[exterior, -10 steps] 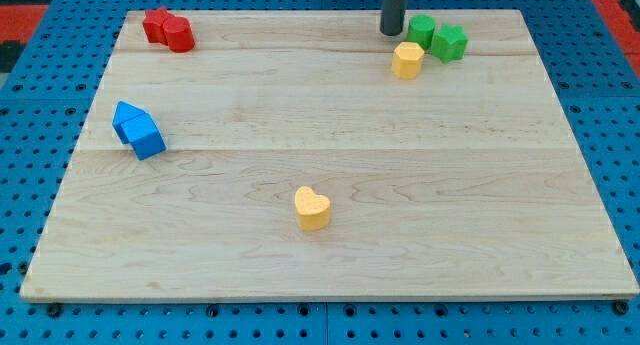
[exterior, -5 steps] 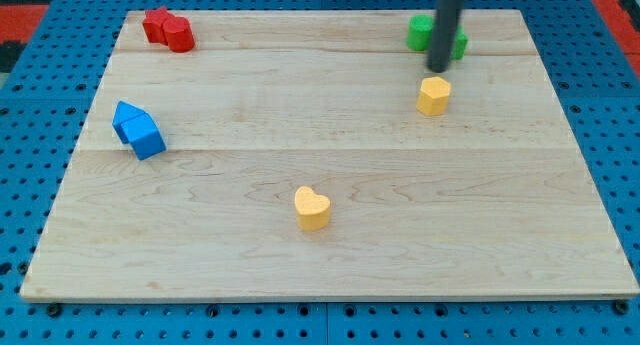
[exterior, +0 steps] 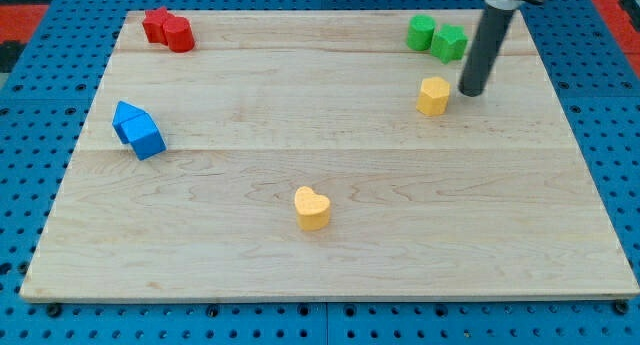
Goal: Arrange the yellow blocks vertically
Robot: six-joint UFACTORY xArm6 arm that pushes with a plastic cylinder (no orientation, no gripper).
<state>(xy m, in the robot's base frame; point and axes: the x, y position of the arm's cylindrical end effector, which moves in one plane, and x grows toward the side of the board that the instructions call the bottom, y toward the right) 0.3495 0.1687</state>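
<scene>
- My tip (exterior: pixel 471 92), the lower end of the dark rod that serves as end effector, rests on the counter (exterior: pixel 320 255) near the view's upper right.
- The end effector is a plain rod with nothing to open or close, and it has hold of nothing.
- The yellow hexagonal block (exterior: pixel 433 95) lies just to the view's left of my tip, close beside it with a narrow gap of bare wood showing between them.
- The yellow heart block (exterior: pixel 312 208) sits well apart from my tip, lower in the view and left of the yellow hexagonal block, a little below the middle of the counter.
- The two yellow blocks are therefore offset both sideways and up-down in the view, with the heart to the lower left of the hexagon.
- A green cylinder block (exterior: pixel 421 31) and a green star-like block (exterior: pixel 450 42) stand touching or nearly touching each other near the view's top edge, above the yellow hexagonal block and to the upper left of my tip.
- Two red blocks (exterior: pixel 167 30) are pressed together in the view's top left corner; their exact shapes are hard to make out.
- Two blue blocks (exterior: pixel 138 130) lie pressed together near the view's left edge.
- The counter is a pale wooden board lying on a blue perforated base (exterior: pixel 30 85); no container stands on it.
</scene>
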